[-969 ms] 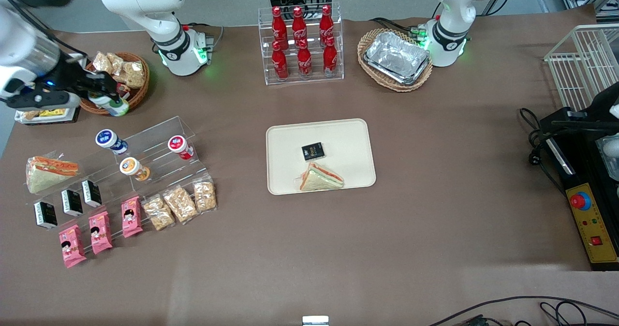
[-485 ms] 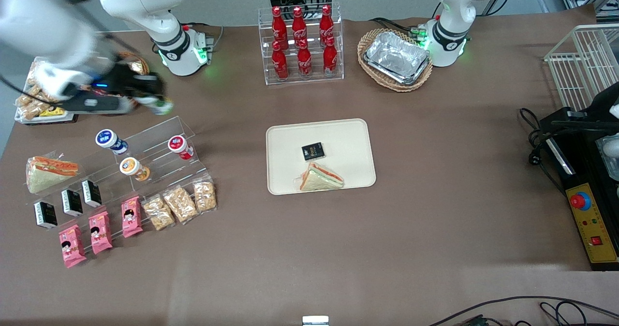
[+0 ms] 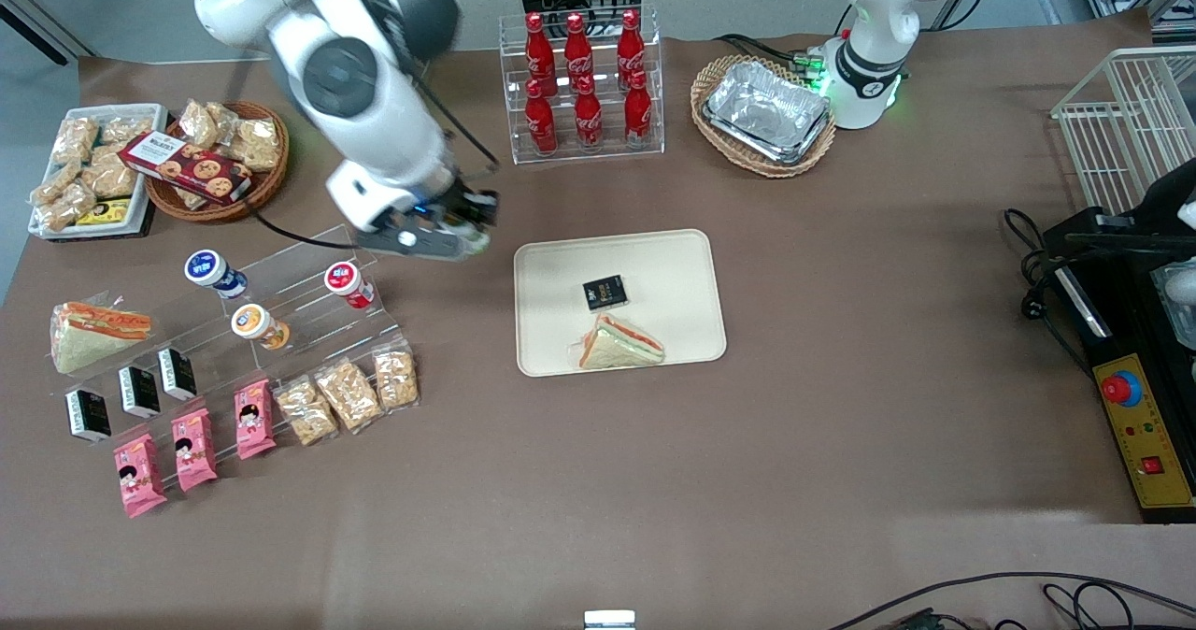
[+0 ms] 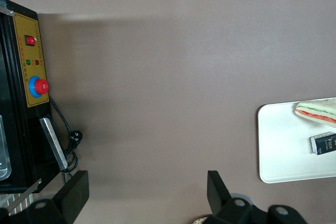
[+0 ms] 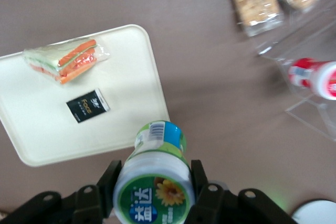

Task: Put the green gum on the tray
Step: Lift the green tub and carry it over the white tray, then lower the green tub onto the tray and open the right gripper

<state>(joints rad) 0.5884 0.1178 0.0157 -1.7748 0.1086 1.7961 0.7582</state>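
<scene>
My right gripper (image 3: 470,228) is shut on the green gum (image 5: 155,174), a small bottle with a white lid, green rim and green label. In the front view the gum (image 3: 476,235) is held above the table, just off the tray's edge on the working arm's side. The cream-beige tray (image 3: 673,256) lies in the middle of the table and holds a wrapped sandwich (image 3: 619,344) and a small black packet (image 3: 605,293). The right wrist view shows the tray (image 5: 131,77) with the sandwich (image 5: 65,59) and the packet (image 5: 87,105) below the gum.
A clear stepped stand (image 3: 308,279) holds a blue-lidded (image 3: 213,271), a red-lidded (image 3: 348,283) and an orange-lidded bottle (image 3: 257,324), with snack packs (image 3: 350,392) nearer the camera. A rack of cola bottles (image 3: 581,83) and a wicker basket with a foil tray (image 3: 766,111) stand farther back.
My right arm has swung with the gum from over the snack basket at the working arm's end toward the middle, and now hovers beside the tray's edge.
</scene>
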